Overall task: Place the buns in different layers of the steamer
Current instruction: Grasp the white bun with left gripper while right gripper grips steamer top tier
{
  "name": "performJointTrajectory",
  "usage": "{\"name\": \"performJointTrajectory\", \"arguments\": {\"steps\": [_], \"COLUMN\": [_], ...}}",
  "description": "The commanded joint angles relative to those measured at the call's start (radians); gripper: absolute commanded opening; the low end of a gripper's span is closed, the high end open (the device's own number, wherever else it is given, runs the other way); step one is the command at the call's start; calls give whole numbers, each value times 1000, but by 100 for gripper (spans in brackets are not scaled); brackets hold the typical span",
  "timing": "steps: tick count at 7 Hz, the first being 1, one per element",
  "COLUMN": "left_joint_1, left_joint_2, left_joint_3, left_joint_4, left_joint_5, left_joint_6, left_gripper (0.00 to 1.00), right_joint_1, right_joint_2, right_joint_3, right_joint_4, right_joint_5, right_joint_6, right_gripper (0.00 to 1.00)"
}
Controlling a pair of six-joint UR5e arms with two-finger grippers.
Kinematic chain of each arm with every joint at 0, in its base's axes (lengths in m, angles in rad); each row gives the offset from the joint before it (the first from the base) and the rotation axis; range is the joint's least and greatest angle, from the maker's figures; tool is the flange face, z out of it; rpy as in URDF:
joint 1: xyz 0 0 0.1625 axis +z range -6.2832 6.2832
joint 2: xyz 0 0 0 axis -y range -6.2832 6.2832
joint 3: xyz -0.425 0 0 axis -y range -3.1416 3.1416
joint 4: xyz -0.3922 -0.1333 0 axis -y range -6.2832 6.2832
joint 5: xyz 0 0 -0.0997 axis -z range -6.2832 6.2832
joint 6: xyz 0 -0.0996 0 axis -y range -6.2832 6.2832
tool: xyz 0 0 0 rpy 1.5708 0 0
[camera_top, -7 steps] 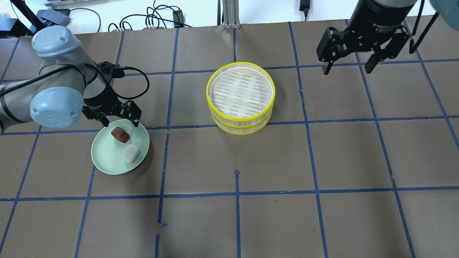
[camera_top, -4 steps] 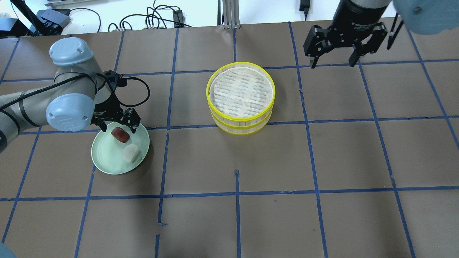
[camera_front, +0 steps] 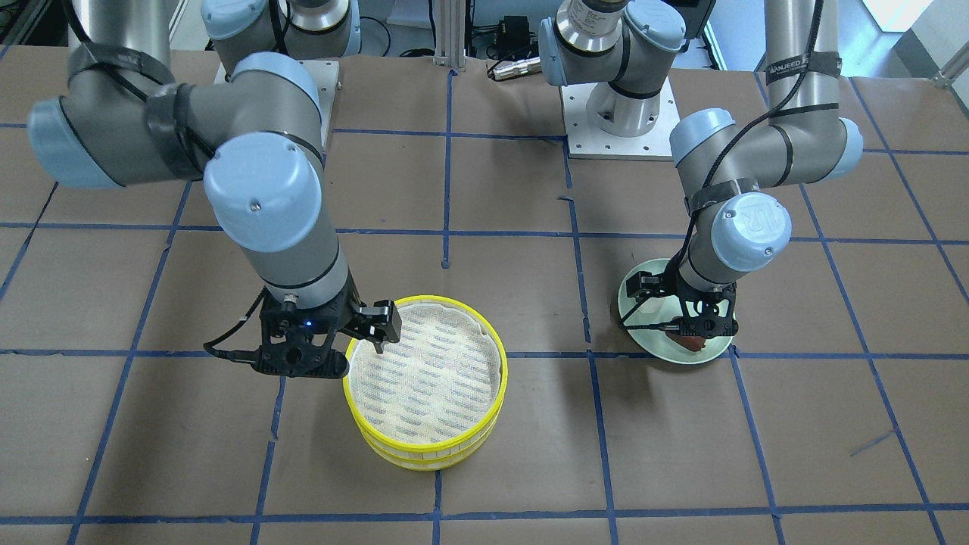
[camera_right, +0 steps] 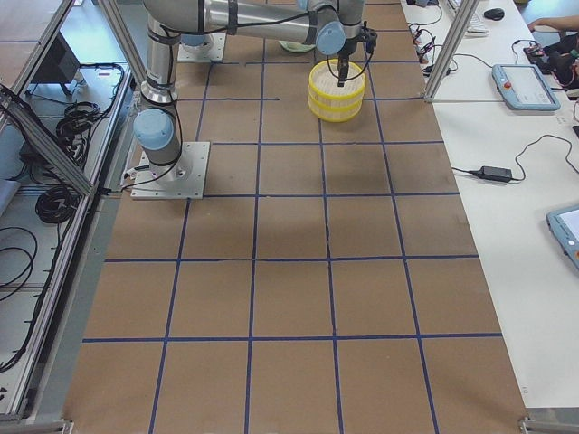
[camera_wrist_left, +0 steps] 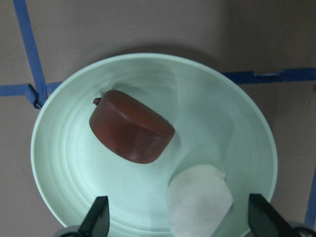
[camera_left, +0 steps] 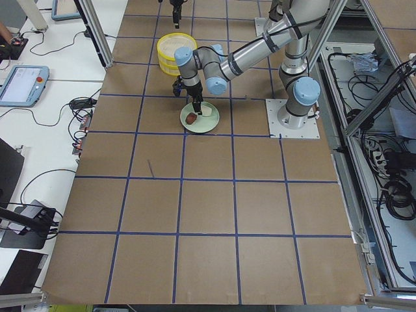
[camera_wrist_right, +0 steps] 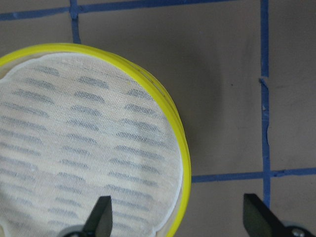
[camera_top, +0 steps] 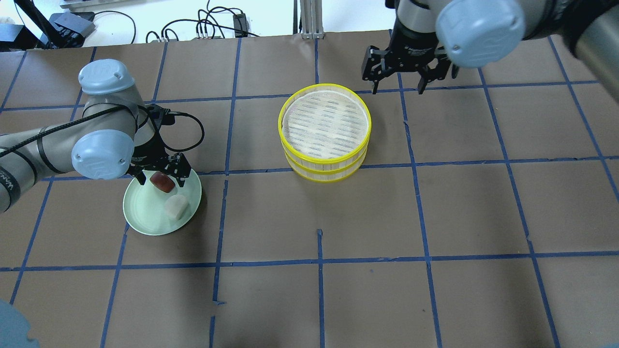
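The reddish-brown bun (camera_top: pixel 162 181) and the white bun (camera_top: pixel 176 206) lie on a pale green plate (camera_top: pixel 140 212). My left gripper (camera_top: pixel 161 181) is open low over the plate, its fingers still above the buns. The left wrist view shows the reddish-brown bun (camera_wrist_left: pixel 131 126), the white bun (camera_wrist_left: pixel 200 202) and the plate (camera_wrist_left: pixel 59 148). The two steamer layers (camera_top: pixel 325 160) stand stacked at mid-table, the top one with nothing in it. My right gripper (camera_top: pixel 397 88) is open and empty beside the stack's far right rim (camera_wrist_right: pixel 174 123).
The table is brown paper with a grid of blue tape lines (camera_top: pixel 319 263). Cables (camera_top: pixel 203 24) lie beyond the far edge. The plate sits about one grid square to the left of the steamer stack.
My left gripper has come down over the plate but its fingers are still above the buns. My right arm has swung left, from the far right to the steamer stack's far right rim.
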Motion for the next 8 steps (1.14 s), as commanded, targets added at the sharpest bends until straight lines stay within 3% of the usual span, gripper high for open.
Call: {"name": "performJointTrajectory", "arguments": {"steps": [1,2,3,4,5,6,8], "left_joint_1": [-7,-7,-7,-7,-7,-7,-24], "left_joint_2": [-7,-8,-8,-8,-8,4,76], "left_joint_3": [-33,-43,-42,-40,-27,-10,123], "left_joint_4": [0,-1,-1,-1,0,3,-60], "left_joint_5": [0,3,4,1,0,0,3], "left_joint_6": [-41,-41,-42,-67,-81,-82,-79], "left_gripper": [93,88,66,39,22,14,11], "right_joint_1": [5,5,4,4,4,-1,-5], "right_joint_2": [52,50,52,49,43,36,32], "right_joint_3": [62,76,79,81,82,81,82], "right_joint_4": [-112,-135,-142,-139,-134,-137,-129], "right_joint_5": [-6,-8,-11,-15,-74,-90,-90], "right_joint_6": [0,0,0,-1,-4,-30,-31], "right_gripper": [93,92,78,50,31,25,20]}}
